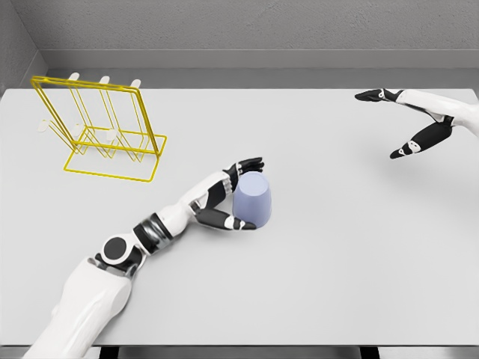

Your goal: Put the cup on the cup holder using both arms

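A pale blue cup [252, 199] stands upside down near the middle of the grey table [337, 277]. My left hand [241, 193] wraps around its left side, fingers behind its top and thumb low at its front, touching the cup. A yellow wire cup holder [101, 129] with white-tipped pegs stands at the far left of the table, well apart from the cup. My right hand [389, 123] hovers at the far right, fingers spread, holding nothing.
A grey wall runs behind the table's far edge. The table's front edge lies at the bottom of the view.
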`<state>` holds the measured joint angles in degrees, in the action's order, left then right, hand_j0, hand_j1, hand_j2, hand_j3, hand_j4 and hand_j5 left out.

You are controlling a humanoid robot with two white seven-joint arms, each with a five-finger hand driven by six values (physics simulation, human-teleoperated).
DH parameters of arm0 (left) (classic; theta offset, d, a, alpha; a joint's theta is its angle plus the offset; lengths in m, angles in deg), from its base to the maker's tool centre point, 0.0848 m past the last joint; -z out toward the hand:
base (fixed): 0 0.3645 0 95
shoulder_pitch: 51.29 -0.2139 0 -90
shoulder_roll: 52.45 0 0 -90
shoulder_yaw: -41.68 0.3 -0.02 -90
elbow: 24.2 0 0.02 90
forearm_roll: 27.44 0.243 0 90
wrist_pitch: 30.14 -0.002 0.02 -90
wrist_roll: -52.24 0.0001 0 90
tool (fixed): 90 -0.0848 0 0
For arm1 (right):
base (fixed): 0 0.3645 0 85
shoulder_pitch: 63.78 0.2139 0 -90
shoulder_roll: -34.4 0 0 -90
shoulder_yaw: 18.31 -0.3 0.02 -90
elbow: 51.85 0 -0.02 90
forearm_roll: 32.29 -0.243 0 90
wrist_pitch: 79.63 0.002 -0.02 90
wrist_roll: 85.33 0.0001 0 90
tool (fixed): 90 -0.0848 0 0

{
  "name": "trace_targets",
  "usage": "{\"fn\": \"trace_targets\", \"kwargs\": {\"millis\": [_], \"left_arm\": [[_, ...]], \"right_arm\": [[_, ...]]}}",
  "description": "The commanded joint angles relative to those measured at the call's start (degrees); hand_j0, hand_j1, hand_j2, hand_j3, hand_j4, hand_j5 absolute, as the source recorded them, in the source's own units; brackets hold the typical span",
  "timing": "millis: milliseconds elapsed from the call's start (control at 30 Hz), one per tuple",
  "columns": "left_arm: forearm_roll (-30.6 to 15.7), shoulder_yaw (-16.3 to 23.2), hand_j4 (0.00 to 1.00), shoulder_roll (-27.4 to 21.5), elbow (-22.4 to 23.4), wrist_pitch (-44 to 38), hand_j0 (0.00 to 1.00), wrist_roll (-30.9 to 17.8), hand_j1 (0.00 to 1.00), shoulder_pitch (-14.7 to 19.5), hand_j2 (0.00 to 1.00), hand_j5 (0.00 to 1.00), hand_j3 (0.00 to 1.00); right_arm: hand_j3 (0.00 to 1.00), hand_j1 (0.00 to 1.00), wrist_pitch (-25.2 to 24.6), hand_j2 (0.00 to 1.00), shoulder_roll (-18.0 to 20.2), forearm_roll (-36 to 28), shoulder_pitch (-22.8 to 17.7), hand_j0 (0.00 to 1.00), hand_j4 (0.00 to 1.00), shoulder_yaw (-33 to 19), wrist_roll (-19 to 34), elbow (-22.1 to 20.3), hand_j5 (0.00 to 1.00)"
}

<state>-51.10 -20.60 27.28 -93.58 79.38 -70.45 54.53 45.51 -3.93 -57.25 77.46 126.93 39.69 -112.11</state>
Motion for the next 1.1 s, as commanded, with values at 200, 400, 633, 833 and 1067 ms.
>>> {"fn": "trace_targets", "kwargs": {"millis": [200,400,633,833,1067], "left_arm": [[-0.42,-0.03,0.86,0.16,-0.05,-0.01,0.86,0.00,0.86,0.00,0.86,0.86,0.86],[-0.42,-0.03,0.70,0.07,-0.14,0.87,0.70,0.00,0.70,0.00,0.70,0.70,0.70],[-0.42,-0.03,0.66,0.07,-0.14,1.14,0.66,-0.09,0.66,0.00,0.66,0.66,0.66],[-0.42,-0.21,0.48,0.07,-0.14,1.14,0.48,-0.09,0.48,0.00,0.48,0.48,0.48],[-0.60,-0.38,0.43,0.07,-0.32,2.45,0.43,-1.76,0.43,-0.09,0.43,0.43,0.43]], "right_arm": [[1.00,1.00,-0.14,1.00,-0.08,-0.44,0.09,1.00,1.00,-0.04,-0.02,-0.03,1.00],[1.00,1.00,-0.14,1.00,-0.08,-0.44,0.09,1.00,1.00,0.14,-0.02,-0.03,1.00],[1.00,1.00,-0.14,1.00,-0.08,-0.44,0.18,1.00,1.00,0.23,-0.02,-0.12,1.00],[1.00,1.00,-0.14,1.00,-0.08,-0.44,0.26,1.00,1.00,0.23,-0.02,-0.03,1.00],[1.00,1.00,-0.14,1.00,-0.08,-0.44,0.26,1.00,1.00,0.23,-0.02,-0.12,1.00]]}}
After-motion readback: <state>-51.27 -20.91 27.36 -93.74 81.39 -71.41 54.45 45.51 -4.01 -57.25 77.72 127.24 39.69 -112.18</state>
